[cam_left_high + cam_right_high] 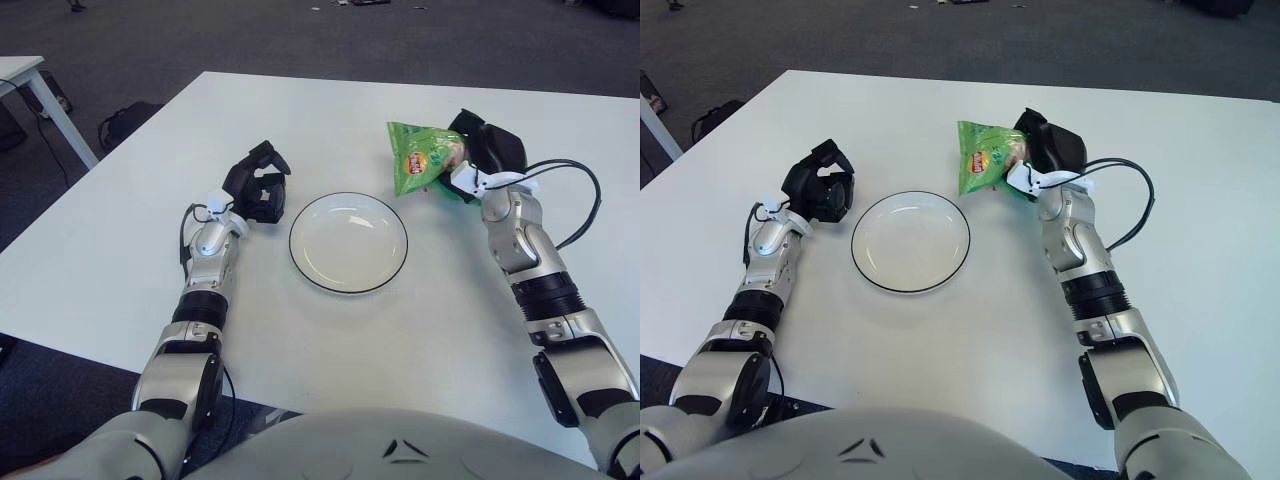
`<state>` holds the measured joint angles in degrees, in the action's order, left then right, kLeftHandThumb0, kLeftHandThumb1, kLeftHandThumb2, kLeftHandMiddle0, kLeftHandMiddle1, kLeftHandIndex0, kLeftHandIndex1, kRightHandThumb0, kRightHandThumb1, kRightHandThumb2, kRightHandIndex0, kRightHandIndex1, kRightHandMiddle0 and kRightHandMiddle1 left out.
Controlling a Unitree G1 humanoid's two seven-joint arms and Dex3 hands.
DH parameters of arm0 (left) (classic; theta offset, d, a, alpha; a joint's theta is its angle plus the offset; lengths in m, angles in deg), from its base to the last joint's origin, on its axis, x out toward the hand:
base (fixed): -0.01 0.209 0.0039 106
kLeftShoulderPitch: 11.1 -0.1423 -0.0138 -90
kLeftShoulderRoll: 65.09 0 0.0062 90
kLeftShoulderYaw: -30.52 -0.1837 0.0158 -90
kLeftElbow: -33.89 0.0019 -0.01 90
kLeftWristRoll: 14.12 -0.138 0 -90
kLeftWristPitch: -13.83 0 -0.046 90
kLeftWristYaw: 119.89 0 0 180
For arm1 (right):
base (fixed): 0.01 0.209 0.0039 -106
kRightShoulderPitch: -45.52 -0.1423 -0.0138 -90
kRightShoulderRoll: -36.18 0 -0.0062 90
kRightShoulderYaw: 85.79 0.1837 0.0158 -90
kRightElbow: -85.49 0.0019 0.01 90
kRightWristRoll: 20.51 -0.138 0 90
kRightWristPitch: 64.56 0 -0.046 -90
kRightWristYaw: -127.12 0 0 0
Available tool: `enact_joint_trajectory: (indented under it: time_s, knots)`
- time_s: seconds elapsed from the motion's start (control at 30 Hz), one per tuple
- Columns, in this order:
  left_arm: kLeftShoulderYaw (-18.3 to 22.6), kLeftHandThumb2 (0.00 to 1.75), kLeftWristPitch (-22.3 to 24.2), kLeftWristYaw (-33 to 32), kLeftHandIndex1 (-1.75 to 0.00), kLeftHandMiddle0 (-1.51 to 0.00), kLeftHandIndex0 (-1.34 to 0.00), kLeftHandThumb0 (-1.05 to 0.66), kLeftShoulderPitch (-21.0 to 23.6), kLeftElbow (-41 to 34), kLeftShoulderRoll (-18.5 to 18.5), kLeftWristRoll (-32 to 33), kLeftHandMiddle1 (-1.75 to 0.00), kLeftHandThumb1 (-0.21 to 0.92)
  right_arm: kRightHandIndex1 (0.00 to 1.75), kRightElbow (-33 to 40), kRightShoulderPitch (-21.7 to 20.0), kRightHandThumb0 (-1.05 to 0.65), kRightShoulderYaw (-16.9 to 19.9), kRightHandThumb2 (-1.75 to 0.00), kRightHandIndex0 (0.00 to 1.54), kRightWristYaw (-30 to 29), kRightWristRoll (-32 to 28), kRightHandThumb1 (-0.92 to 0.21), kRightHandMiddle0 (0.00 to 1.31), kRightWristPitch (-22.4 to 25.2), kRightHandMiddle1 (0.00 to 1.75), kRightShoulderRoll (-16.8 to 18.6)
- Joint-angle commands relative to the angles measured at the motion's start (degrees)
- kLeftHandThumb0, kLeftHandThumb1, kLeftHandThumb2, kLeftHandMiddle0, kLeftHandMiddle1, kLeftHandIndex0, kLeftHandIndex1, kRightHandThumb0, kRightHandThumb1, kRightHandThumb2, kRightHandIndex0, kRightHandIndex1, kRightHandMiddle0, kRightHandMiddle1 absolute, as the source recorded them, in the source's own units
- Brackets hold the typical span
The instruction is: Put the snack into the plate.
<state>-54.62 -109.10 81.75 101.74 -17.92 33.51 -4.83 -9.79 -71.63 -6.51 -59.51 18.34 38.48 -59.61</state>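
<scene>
White table (120, 250) stood on dark grey carpet, with a second table's leg (60, 120) showing at the far left and a dark bag (125, 122) on the floor just beside the near table's left edge. At the centre of the table sat a white plate (348, 243) with a thin dark rim, nothing in it. Right hand (480, 155) was up and to the right of the plate, its dark fingers closed around the right side of a green snack (420, 155) bag. The bag was tilted, its printed face turned toward the plate, and it sat just beyond the plate's upper right rim; whether it was clear of the tabletop could not be judged. A black cable (580, 200) looped from the right wrist out to the side. Left hand (258, 182) showed just left of the plate, fingers curled in, grasping nothing.
</scene>
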Motion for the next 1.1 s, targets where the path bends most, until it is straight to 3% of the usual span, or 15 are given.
enact_joint_trajectory:
  time_s: [0.0, 0.17, 0.23, 0.5, 0.8, 1.07]
  knots:
    - [-1.3, 1.19, 0.9, -1.0, -1.75, -1.17, -0.53, -0.45, -7.1, 4.1, 2.2, -1.9, -1.75, 0.42, 1.59, 2.9, 0.6, 0.00, 0.7, -1.67, 0.91, 0.8, -1.3, 0.04, 0.67, -0.8, 1.75, 0.5]
    - [-1.3, 1.19, 1.7, -1.4, -1.75, -1.17, -0.53, -0.45, -6.9, 3.8, 2.2, -2.1, -1.75, 0.42, 1.62, 8.5, 0.5, 0.00, 0.1, -1.68, 0.91, 3.7, -3.6, 0.04, 0.67, -2.5, 1.75, 1.6]
    - [-1.3, 1.19, 2.0, -1.7, -1.75, -1.17, -0.53, -0.45, -6.9, 3.8, 2.2, -2.2, -1.75, 0.42, 1.62, 9.3, 0.3, 0.00, 0.0, -1.69, 0.91, 4.6, -5.5, 0.04, 0.67, -5.7, 1.75, 1.3]
    - [-1.7, 1.19, 1.7, -4.1, -1.75, -1.17, -0.53, -0.45, -7.0, 3.6, 2.1, -3.8, -1.75, 0.42, 1.64, 10.0, -0.6, 0.00, -1.4, -1.70, 0.91, 7.7, -8.7, 0.05, 0.67, -15.7, 1.75, 0.7]
    - [-2.3, 1.19, 3.6, -6.0, -1.75, -1.17, -0.53, -0.45, -7.2, 2.6, 1.9, -5.3, -1.75, 0.41, 1.64, 11.1, -1.0, 0.00, -3.1, -1.71, 0.92, 11.3, -8.9, 0.06, 0.67, -21.9, 1.75, 0.4]
    - [-2.7, 1.20, 7.0, -7.1, -1.75, -1.16, -0.53, -0.45, -7.9, 0.4, 2.1, -5.7, -1.75, 0.41, 1.63, 12.2, -0.7, 0.00, -5.0, -1.73, 0.95, 18.0, -11.7, 0.09, 0.69, -26.4, 1.75, -0.1]
